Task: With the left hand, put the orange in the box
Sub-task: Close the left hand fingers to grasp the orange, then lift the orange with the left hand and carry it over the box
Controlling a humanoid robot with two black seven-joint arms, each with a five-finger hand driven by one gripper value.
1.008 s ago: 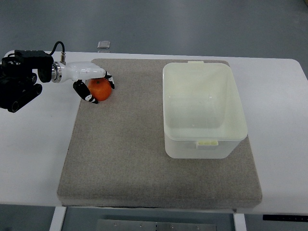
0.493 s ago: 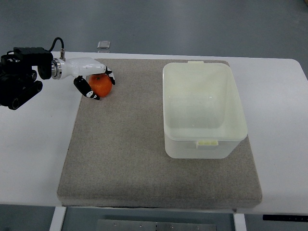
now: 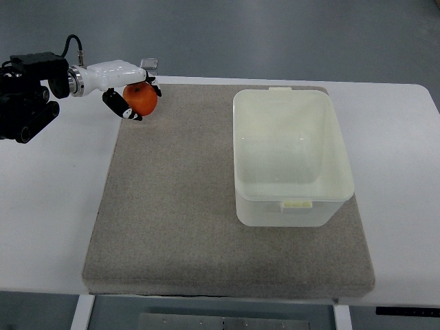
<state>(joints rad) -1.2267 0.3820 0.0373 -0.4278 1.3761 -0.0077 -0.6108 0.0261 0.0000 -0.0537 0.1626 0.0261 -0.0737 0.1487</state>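
Inspection of the single top view recorded one robot arm, one orange, one box, one mat and one table.

Left hand (image 3: 128,88): one, white with dark fingertips, reaching in from the picture's left edge on a black arm (image 3: 27,93) with a cable looped above the wrist. Its fingers (image 3: 122,106) were curled around the orange (image 3: 140,99), with one finger wrapped along the fruit's left and lower side and others over its top. The grasp was closed on the fruit. Whether the orange was touching the mat or held clear of it could not be determined from this angle.

Orange: one, at the far left corner of the mat (image 3: 192,227), directly over the mat's corner edge, well apart from the box.

Box (image 3: 292,157): one, pale and translucent, rectangular, without a lid, standing upright on the right half of the mat. Its interior showed nothing inside. A small tab projected from its far rim and another from its near rim.

Mat: one, grey-brown and felt-like, lying flat and covering most of the table (image 3: 48,206), which was white, with bare margins at the left, right and far edges.

One small square grey object (image 3: 149,63) sat at the far edge of the table, just behind the hand; its nature could not be determined.

No right arm appeared in the view.
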